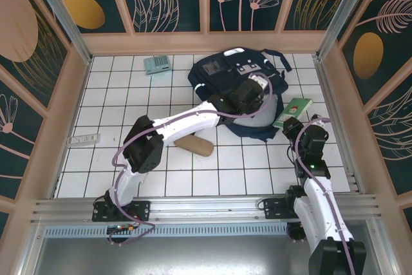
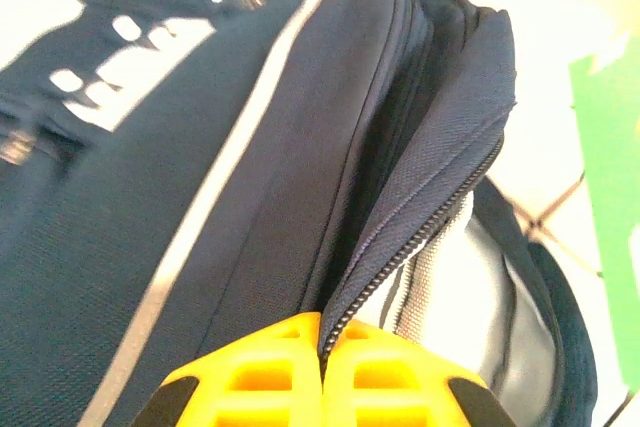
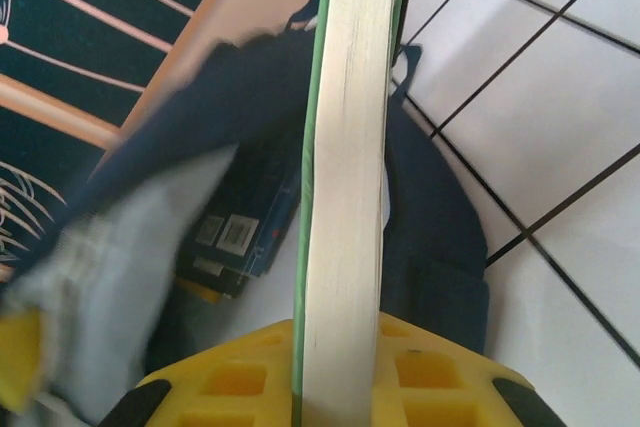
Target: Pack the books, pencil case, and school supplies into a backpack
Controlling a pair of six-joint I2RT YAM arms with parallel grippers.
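Your biggest item, the navy backpack (image 1: 239, 72), lies on the white tiled table (image 1: 129, 178) towards the far side, a little right of centre, with its pale grey lining open towards you. In the left wrist view the backpack (image 2: 200, 207) carries a reflective stripe and white patches of print, too blurred to read.

Your left gripper (image 2: 322, 335) has its yellow fingers pressed together on the zip edge of the backpack's flap, and from above the left gripper (image 1: 257, 85) sits over the bag's mouth.

Your right gripper (image 3: 335, 339) is clamped on the green book (image 3: 350, 147), which you see edge-on, cream pages between thin green covers, reaching towards the opening of the backpack (image 3: 430, 237). From above, the right gripper (image 1: 291, 122) holds the near end of the green book (image 1: 300, 105), just beside the bag's right side. No title can be read on it.

Inside the opening lies a blue book (image 3: 235, 237) with two white barcode stickers; their print is too small to read.

The tan pencil case (image 1: 194, 145) lies on the tiles near the bag's near edge, beside the left forearm.

The white packet (image 1: 84, 139) sits well apart at the left wall, its print illegible.

The teal calculator (image 1: 156, 64) rests at the far edge, left of the bag.
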